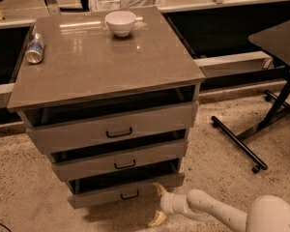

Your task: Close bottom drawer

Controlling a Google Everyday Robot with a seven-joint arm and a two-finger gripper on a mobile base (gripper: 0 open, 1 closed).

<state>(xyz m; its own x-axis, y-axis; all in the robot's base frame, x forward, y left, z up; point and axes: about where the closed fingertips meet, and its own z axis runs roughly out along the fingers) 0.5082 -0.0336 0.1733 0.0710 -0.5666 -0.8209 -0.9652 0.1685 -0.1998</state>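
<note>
tool: we see its fingers spread, empty, just in front of the bottom drawer
bottom drawer: ajar, inside dark
can on tabletop: we cannot read its label

Cabinet top: grey-brown, laminate-like, smooth, semi-gloss, carrying light reflections. Bottom drawer: matt grey-brown front panel with a small black bar handle of dull finish. Bowl: white, glazed, glossy. Can: shiny metal. Floor: speckled, grainy, matt. Gripper, low over the floor just right of the bottom drawer's front, fingers spread apart: pale yellowish, matt. Arm behind it: smooth off-white plastic shell. Table frame: black tube, satin.
</note>
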